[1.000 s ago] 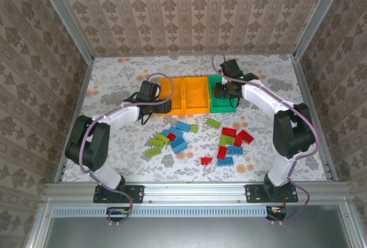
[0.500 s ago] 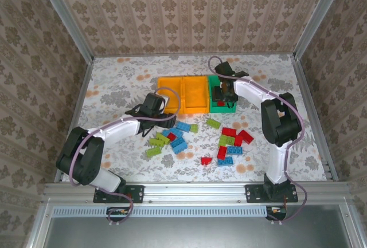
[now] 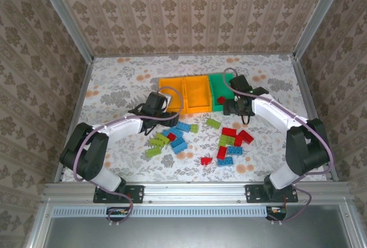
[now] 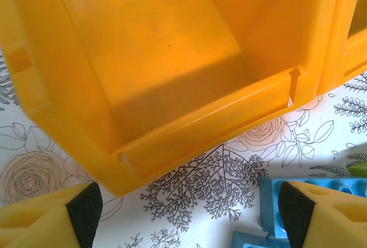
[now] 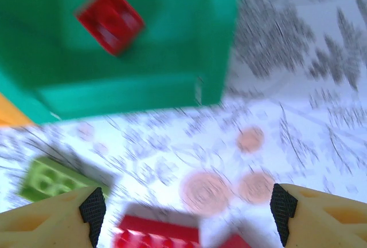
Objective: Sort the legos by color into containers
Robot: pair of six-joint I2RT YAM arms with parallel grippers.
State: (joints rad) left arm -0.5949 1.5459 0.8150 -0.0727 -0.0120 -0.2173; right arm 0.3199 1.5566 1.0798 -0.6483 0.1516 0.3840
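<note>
Sorting scene on floral bench (image 3: 114,87), three bins in a row.

Left gripper (image 4: 183,216): open, yellow fingers (image 4: 46,219) spread wide, nothing between them. Straight ahead of it, orange bin (image 4: 189,133), interior bare where visible, near wall close. Second orange bin (image 4: 355,19) touching the first on this gripper's right. Low and to its right, blue bricks (image 4: 274,205) loose on bench, one just beside right finger.

Right gripper (image 5: 183,216): likewise open and empty. Ahead and to its left, green bin (image 5: 132,87) with one red brick (image 5: 109,18) lying inside. Nearer, off left finger, lime brick (image 5: 49,182). Directly under the gap between fingers, larger red brick (image 5: 155,231), cut off by frame edge.

From above, main scatter of red, blue and lime legos (image 3: 195,142) behind both grippers, toward arm bases, well apart from bin interiors and mostly unsorted.

Handling, as judged:
- Light, rigid, hard plastic, with no give under squeeze and little risk of crushing.
- Smooth side walls probably slippery, studded top less so.
- Best taken across the two long smooth sides, fingers straddling the short width, square to brick and low on the walls.
- Skewed pinch likely to twist brick or pop it out.
- In crowded blue cluster, take an outer brick first to avoid nudging neighbours.

Bin-to-colour pairing not settled by bin colour, given red brick in green bin. Match by contents instead.
</note>
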